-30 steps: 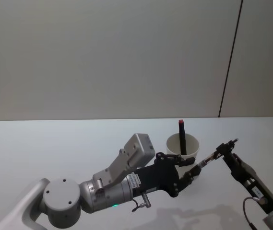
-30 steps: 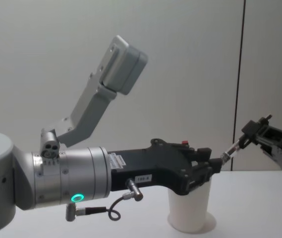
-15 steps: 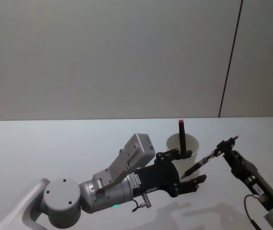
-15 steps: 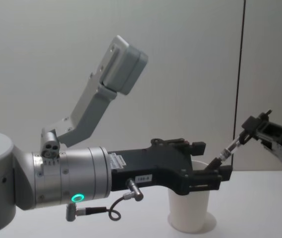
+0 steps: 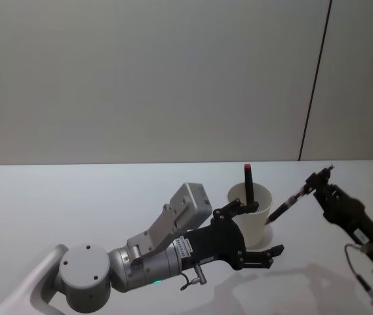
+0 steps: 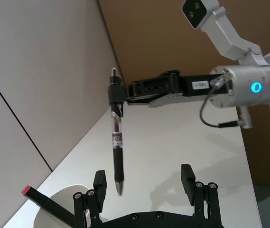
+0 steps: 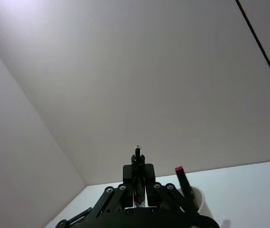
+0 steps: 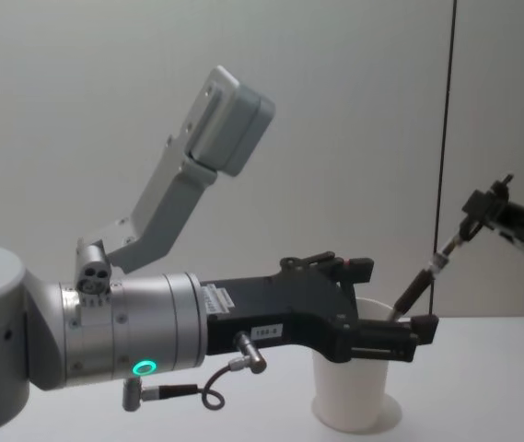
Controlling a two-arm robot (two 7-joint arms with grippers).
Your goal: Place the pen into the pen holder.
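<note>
On your white table (image 5: 75,197) the cup (image 5: 250,209) stands with a red-capped pen (image 5: 248,186) inside, your left gripper (image 5: 259,230) spread wide beside it, while your right gripper (image 5: 322,186) pinches a black pen (image 5: 288,203) slanting down beside the rim.

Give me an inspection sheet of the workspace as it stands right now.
Surface: white table, bare around the job's things.
Job's things: pen held tilted, tip near the rim of the pen holder, not yet inside; a red-capped pen already stands in it.
Clutter: nothing seen.
Grippers: right gripper shut on the pen's upper end; left gripper open beside the pen holder.
Cables: short lead at the left wrist.
Surroundings: plain grey wall.
</note>
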